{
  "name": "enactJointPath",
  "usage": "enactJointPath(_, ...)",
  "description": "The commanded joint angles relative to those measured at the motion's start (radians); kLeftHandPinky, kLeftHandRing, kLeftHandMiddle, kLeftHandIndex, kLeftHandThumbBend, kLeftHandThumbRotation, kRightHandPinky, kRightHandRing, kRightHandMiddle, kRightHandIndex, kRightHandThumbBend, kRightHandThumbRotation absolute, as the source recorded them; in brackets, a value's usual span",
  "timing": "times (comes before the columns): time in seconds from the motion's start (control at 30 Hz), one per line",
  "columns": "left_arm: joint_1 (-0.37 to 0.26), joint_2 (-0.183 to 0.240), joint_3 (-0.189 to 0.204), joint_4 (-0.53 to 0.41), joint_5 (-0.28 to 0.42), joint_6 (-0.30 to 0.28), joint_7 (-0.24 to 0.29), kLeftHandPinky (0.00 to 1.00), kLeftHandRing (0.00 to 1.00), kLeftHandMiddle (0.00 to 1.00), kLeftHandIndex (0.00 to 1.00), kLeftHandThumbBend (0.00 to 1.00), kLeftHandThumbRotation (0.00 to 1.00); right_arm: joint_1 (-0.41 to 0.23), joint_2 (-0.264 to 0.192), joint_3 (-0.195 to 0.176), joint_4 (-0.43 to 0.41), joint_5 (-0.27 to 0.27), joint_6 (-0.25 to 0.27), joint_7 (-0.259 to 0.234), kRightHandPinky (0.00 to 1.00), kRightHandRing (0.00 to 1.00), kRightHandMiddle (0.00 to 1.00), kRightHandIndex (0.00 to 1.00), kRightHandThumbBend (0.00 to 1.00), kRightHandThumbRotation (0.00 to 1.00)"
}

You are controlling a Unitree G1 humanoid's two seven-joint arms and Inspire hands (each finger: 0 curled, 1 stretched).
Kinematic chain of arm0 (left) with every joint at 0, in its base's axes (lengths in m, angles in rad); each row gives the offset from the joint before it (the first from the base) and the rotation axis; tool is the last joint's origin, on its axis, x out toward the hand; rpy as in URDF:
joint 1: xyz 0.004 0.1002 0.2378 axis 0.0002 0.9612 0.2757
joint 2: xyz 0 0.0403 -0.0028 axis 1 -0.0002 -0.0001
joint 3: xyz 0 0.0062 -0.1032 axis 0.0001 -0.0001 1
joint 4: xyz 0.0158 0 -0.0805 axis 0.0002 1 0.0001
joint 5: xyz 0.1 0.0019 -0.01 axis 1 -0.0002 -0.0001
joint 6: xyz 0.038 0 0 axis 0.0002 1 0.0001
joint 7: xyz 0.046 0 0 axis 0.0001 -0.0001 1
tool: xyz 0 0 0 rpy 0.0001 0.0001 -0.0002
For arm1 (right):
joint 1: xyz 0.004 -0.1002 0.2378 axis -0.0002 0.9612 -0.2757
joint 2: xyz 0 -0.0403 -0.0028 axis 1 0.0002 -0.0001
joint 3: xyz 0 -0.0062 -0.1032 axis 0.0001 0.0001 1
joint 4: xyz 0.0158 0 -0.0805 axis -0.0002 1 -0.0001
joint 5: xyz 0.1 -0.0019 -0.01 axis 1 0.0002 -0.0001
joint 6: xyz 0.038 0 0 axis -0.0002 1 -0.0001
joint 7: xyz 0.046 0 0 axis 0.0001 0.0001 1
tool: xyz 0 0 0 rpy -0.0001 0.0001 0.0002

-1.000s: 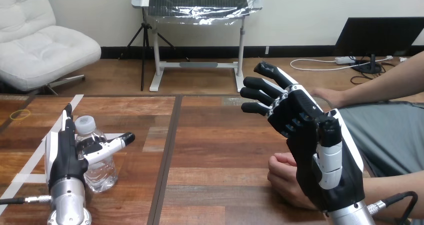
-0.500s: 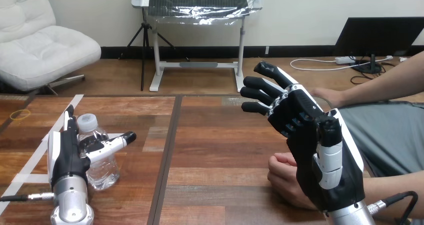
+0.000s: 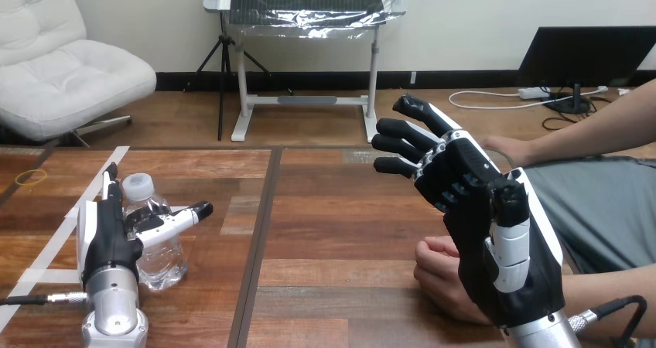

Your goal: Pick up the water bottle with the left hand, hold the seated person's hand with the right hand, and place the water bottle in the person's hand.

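Shifted slightly right, left hand (image 3: 108, 236) flanks the upright water bottle (image 3: 158, 259) on the tabletop (image 3: 333, 232), fingers straight, thumb across its front. Right hand (image 3: 495, 247), raised with fingers spread, half-hides the person's hand (image 3: 437, 274).

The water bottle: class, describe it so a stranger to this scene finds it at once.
Start at the wooden table, at the view's left. The water bottle stands upright there, beside the robot's left hand. It is the only clear container, with a white cap.
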Motion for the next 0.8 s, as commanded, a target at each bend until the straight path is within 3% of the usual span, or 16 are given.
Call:
enactJointPath(0.0,-0.047,0.004,-0.028,0.013,0.013,0.027,-0.002,0.87,0.99,1.00,1.00,0.93,0.18,-0.030,0.000,-0.007,-0.039,0.021,-0.011,0.003,0.77,0.82,0.82,0.87,0.76,1.00)
enactJointPath(0.3,-0.059,0.012,-0.044,0.017,0.030,0.071,0.011,0.85,0.97,0.98,0.98,0.93,0.20,-0.033,0.000,-0.007,-0.034,0.025,-0.016,0.010,0.76,0.82,0.83,0.87,0.76,1.00)
enactJointPath(0.77,-0.067,0.018,-0.051,0.020,0.027,0.095,0.011,0.83,0.94,0.95,0.93,0.92,0.21,-0.033,0.002,-0.008,-0.033,0.034,-0.014,0.014,0.76,0.82,0.83,0.88,0.76,1.00)
